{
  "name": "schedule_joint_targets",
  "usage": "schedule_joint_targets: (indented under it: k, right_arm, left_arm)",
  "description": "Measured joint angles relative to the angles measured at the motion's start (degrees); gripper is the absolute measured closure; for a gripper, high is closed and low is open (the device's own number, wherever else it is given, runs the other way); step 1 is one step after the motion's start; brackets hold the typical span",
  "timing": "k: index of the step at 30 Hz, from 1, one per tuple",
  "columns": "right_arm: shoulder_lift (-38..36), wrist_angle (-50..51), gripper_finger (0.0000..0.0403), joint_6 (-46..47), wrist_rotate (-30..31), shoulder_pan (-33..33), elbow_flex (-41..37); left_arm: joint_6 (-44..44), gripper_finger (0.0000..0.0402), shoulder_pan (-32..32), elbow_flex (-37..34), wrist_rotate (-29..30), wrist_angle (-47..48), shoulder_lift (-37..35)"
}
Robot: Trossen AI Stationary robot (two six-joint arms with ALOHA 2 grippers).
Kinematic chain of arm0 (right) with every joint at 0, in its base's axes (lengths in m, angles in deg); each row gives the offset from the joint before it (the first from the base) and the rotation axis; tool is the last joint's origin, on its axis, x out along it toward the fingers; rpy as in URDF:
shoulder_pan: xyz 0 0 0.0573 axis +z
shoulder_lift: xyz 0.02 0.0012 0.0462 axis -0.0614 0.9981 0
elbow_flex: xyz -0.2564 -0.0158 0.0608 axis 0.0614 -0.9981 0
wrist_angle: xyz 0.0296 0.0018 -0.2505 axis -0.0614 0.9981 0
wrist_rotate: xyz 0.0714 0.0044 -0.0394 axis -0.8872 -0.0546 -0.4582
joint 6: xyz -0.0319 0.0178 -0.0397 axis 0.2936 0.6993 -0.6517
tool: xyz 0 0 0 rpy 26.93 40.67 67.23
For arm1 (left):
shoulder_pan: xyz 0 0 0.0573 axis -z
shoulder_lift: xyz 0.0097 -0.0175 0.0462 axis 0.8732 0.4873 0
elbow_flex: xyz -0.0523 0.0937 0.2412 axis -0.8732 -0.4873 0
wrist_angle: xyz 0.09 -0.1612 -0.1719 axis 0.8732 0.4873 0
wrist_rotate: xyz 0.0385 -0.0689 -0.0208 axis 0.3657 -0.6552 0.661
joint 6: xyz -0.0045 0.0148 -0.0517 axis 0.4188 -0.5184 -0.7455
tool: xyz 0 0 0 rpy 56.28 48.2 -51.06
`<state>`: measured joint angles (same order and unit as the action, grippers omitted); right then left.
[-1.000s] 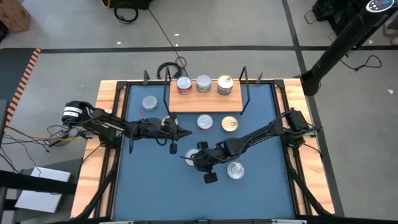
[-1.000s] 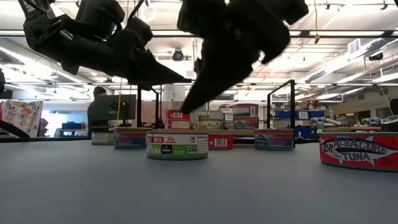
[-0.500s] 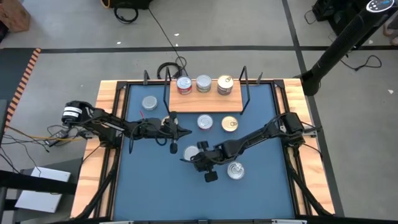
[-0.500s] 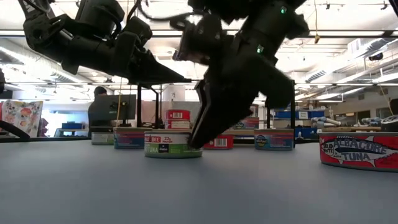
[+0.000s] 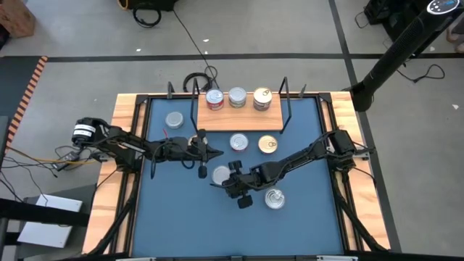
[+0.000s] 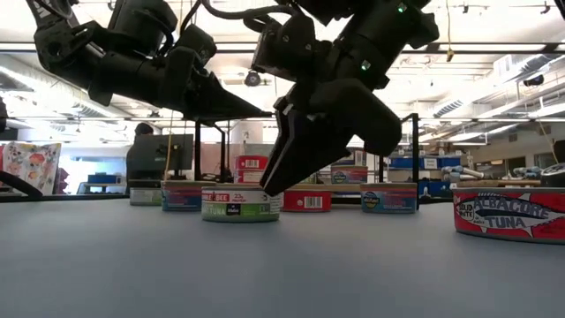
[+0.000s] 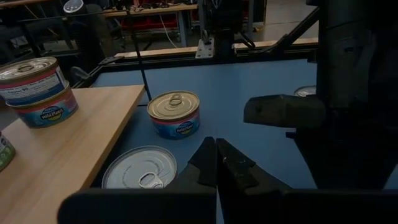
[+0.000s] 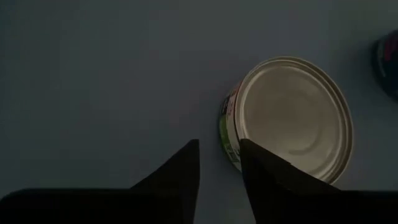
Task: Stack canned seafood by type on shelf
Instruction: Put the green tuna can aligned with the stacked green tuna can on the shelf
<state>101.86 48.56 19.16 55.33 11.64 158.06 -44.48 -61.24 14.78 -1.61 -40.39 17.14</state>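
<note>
Counting what stands on the shelf (image 5: 239,118) at the far edge of the table (image 5: 167,217), we find three stacks in a row: a red-sided one (image 5: 214,98) at its left end, a silver-topped one (image 5: 238,96) in the middle and a gold-topped one (image 5: 262,98) at its right end, so the sorting is begun but far from finished. Loose tins remain on the blue top: a grey-lidded tin (image 5: 175,119) near the far left corner, a silver tin (image 5: 238,142) and a gold tin (image 5: 267,145) just in front of the shelf, a green-labelled tin (image 5: 220,175) near the middle, and a pull-tab tin (image 5: 274,199) nearer the front edge; another tin by the left arm is mostly hidden. Our right gripper (image 5: 230,181) hangs low beside the green-labelled tin, its fingers (image 8: 186,165) a little apart and holding nothing, one tip right at the tin's wall; whether it touches we cannot tell. Our left gripper (image 5: 216,152) hovers left of centre with its fingers pressed together and empty. We judge at least five tins are left to place, and the green-labelled one looks like the next.
</note>
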Motion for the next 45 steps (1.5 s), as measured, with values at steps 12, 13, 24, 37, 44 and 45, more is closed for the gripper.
schedule_joint_targets:
  k: [12, 13, 24, 37, 44, 45]
  right_arm:
    - [0.0, -3.4, 0.0282, -5.3, 0.4, -0.2, 0.0]
    - [0.0, -3.2, 0.0282, -5.4, 0.4, -0.4, 0.0]
    - [-0.1, -4.5, 0.0319, -7.4, 0.1, -2.1, -3.2]
    - [-0.1, -3.7, 0.0394, -9.8, -1.9, -1.7, -2.2]
    - [-1.2, -1.8, 0.0399, -6.4, -8.4, -2.0, -1.4]
    - [-1.7, -1.5, 0.0399, -5.5, -9.0, -2.2, -1.4]
  left_arm:
    - [0.0, 0.0401, 0.0, 0.0, 0.1, 0.1, 0.0]
    - [0.0, 0.0401, 0.0, 0.0, 0.1, 0.1, 0.0]
    - [0.0, 0.04, 0.0, 0.0, 0.1, 0.1, 0.0]
    - [-0.1, 0.04, 0.0, 0.0, 0.5, -0.7, 0.0]
    - [-0.2, 0.04, 0.0, 0.0, 0.6, -1.4, 0.0]
    - [-0.2, 0.04, 0.0, 0.0, 0.6, -1.4, 0.0]
